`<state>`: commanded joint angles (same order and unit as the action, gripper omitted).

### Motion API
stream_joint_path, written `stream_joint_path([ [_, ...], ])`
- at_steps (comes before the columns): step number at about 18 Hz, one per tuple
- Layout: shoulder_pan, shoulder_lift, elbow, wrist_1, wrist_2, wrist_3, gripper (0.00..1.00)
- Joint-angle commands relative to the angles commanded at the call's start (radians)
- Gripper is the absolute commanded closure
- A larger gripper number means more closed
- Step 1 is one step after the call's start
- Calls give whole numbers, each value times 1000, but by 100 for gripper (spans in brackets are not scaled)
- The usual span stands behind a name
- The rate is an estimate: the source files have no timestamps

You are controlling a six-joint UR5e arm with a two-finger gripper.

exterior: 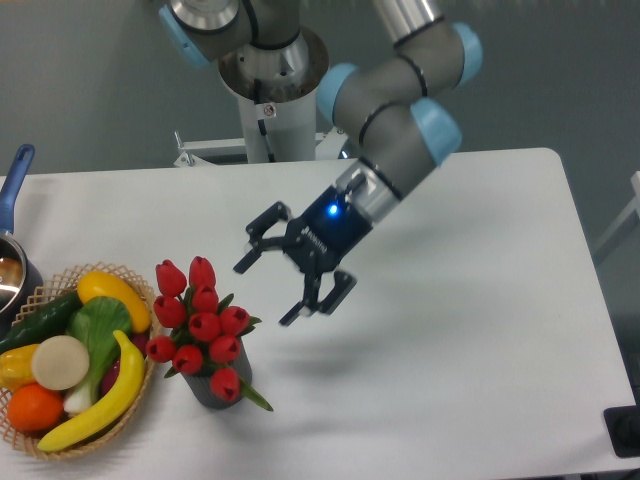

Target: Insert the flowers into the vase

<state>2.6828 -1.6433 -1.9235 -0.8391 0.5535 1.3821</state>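
The gripper point(283, 281) is hanging with jaws spread, holding nothing, at two o'clock from the red tulips point(203, 322), which are standing in the dark grey vase point(213, 386). Insertion looks finished; next comes pulling clear.

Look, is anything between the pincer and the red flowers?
No, nothing visible. The pincer hangs open just right of the flowers, with only bare table between them. The flowers already stand in the vase; the fruit basket sits on their far side.

Basket point(140, 400) just left of flowers point(200, 325)
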Motion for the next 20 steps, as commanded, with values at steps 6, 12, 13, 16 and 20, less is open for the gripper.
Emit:
stream_joint_path([
  [6,52,115,15,-9,366,0,0],
  [12,40,138,81,-78,646,3,0],
  [13,40,140,89,-110,699,11,0],
  [16,57,169,101,-198,760,162,0],
  [20,98,186,173,-362,764,247,0],
])
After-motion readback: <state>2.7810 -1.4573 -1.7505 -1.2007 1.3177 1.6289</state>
